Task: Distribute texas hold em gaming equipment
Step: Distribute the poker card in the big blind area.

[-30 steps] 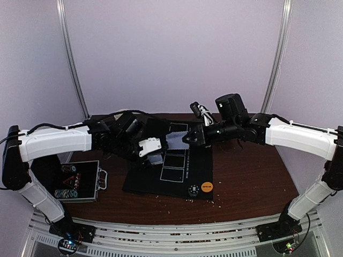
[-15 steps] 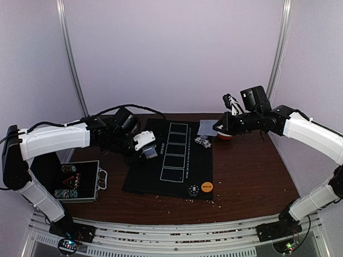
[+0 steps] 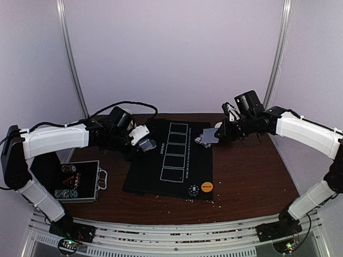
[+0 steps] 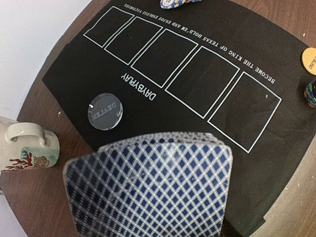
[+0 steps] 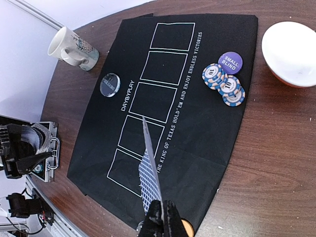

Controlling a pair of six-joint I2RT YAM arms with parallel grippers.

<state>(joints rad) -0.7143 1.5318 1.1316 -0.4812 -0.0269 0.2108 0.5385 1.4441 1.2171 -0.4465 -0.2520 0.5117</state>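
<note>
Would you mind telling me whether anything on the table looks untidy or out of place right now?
Pale specks litter the brown table along the near edge of the black poker mat, like crumbs or debris. The mat itself lies slightly skewed and shows faint fold lines in the right wrist view. Nothing looks spilled or broken.

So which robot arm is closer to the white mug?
The left. The left gripper, holding the deck of cards, hovers close to the mug beside the mat. The right gripper, pinching one card, is over the mat's opposite edge.
</note>
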